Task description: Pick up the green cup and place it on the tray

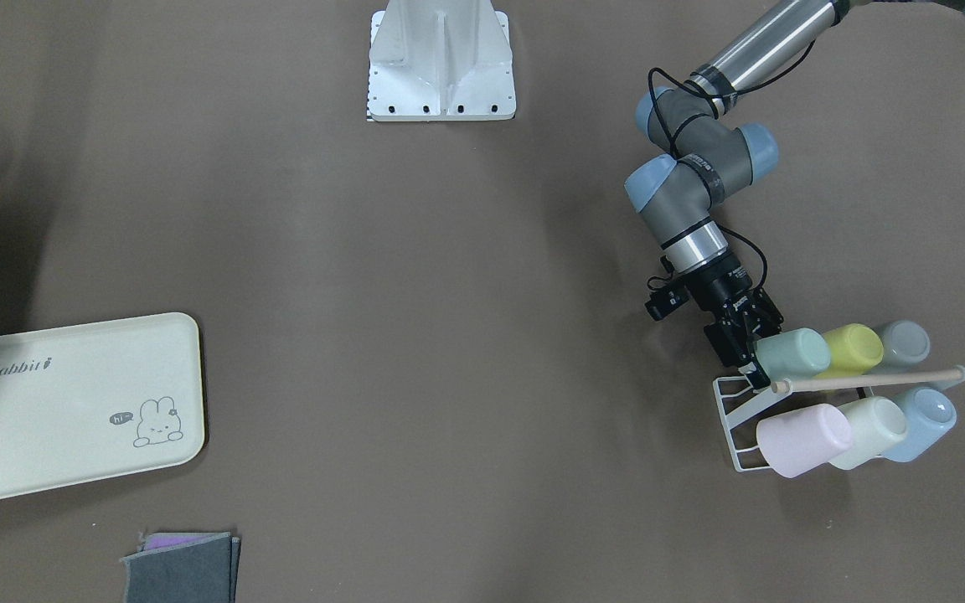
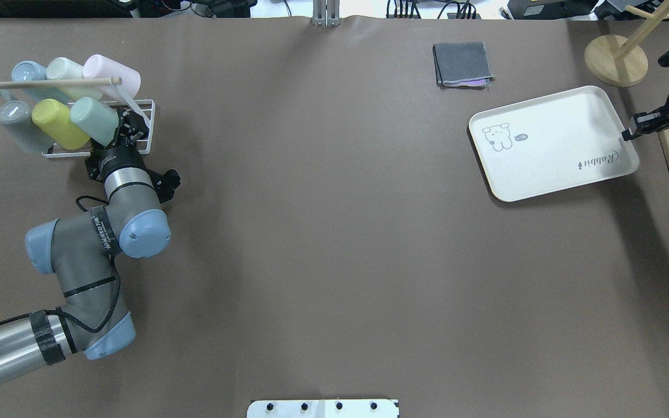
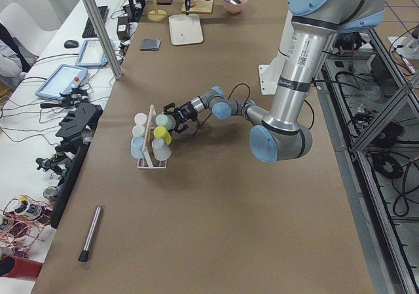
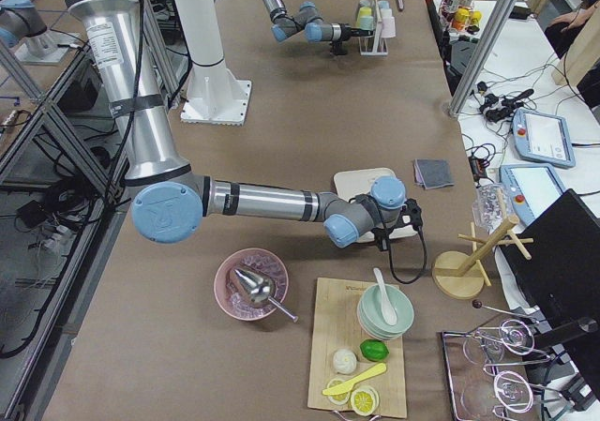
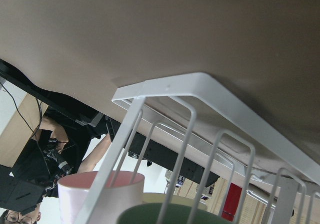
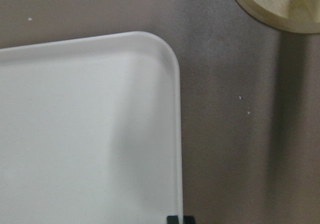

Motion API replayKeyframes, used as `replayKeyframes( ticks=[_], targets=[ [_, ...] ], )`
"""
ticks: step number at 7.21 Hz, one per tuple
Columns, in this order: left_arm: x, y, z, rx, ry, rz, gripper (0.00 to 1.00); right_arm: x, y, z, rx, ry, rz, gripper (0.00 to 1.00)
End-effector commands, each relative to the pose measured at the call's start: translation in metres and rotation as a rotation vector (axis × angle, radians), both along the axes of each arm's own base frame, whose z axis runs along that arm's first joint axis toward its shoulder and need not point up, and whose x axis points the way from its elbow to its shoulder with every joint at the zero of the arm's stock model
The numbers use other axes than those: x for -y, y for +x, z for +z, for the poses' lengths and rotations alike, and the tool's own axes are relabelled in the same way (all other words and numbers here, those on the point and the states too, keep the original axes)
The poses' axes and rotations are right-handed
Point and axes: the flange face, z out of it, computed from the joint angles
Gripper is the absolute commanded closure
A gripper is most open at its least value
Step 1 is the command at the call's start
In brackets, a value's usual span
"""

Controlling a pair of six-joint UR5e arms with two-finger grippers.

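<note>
The left pincer has its jaws apart at the near end of the green cup; I cannot confirm contact. In the overhead view the cup lies at 10 o'clock from the pincer, tilted on the white wire rack, with its long axis running 10 to 4 o'clock. The left forearm enters from 8 o'clock and the wrist points toward 12. The tray lies well apart at 3 o'clock. The right pincer sits at the tray's edge; its jaws are closed on it.
</note>
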Motion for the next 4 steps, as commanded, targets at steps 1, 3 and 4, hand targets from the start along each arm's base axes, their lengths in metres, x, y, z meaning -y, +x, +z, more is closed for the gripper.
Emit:
replayKeyframes(
  ticks=[1, 3, 4],
  targets=[
    [-0.001, -0.001, 0.003, 0.004, -0.003, 0.001, 0.18, 0.018, 0.012, -0.037, 0.107, -0.017, 0.006, 1.0],
    [-0.001, -0.001, 0.0, 0.007, 0.0, 0.005, 0.19, 0.032, 0.005, -0.076, 0.162, 0.007, -0.01, 1.0],
    [0.0, -0.002, -0.006, 0.018, 0.002, 0.016, 0.19, 0.039, 0.0, -0.102, 0.182, 0.018, -0.002, 1.0]
  ],
)
